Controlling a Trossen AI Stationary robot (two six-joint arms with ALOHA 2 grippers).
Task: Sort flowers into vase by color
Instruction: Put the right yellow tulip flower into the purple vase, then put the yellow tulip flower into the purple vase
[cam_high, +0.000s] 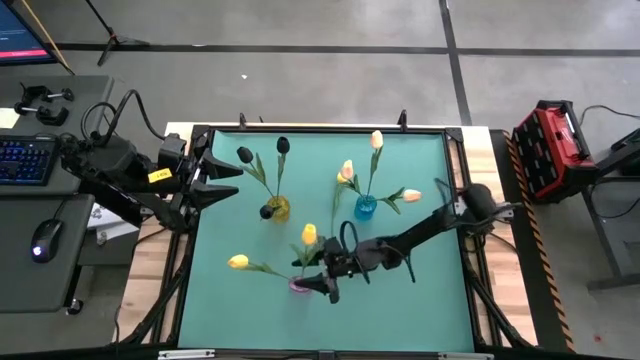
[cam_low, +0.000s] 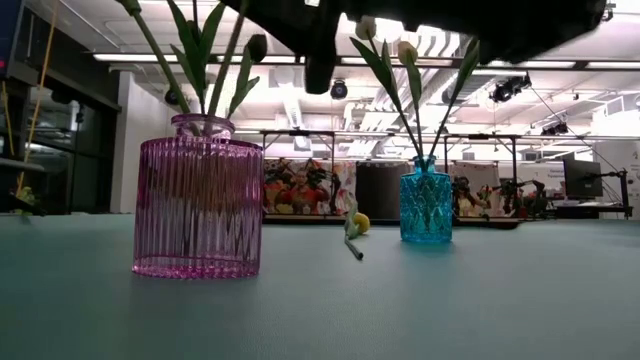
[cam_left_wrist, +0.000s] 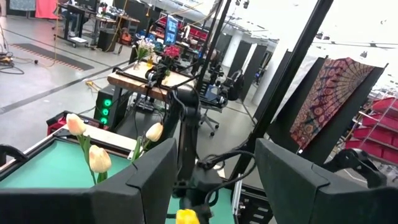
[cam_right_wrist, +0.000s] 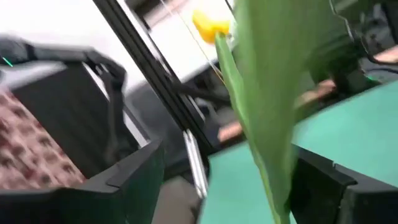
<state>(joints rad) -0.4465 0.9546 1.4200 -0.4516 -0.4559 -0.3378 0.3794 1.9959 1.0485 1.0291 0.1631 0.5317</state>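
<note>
A pink vase (cam_high: 299, 286) near the table's front holds two yellow tulips (cam_high: 309, 234) (cam_high: 238, 262). A yellow vase (cam_high: 279, 208) holds black tulips (cam_high: 283, 146). A blue vase (cam_high: 366, 207) holds cream-peach tulips (cam_high: 376, 139). My right gripper (cam_high: 322, 288) is just right of the pink vase. It is open in the right wrist view (cam_right_wrist: 224, 180), with a yellow tulip's green leaf (cam_right_wrist: 264, 124) running between its fingers. My left gripper (cam_high: 235, 182) is open and empty at the table's left edge. My right gripper has its fingers apart on either side of the yellow tulip's leaf (cam_right_wrist: 273, 168). The leaf runs close to one finger (cam_right_wrist: 323, 183). I cannot tell whether it touches it.
The pink vase (cam_low: 198, 205) and the blue vase (cam_low: 425, 205) stand upright in the low view. The table's black frame (cam_high: 190, 200) borders the teal mat. The mat is bare at the near right.
</note>
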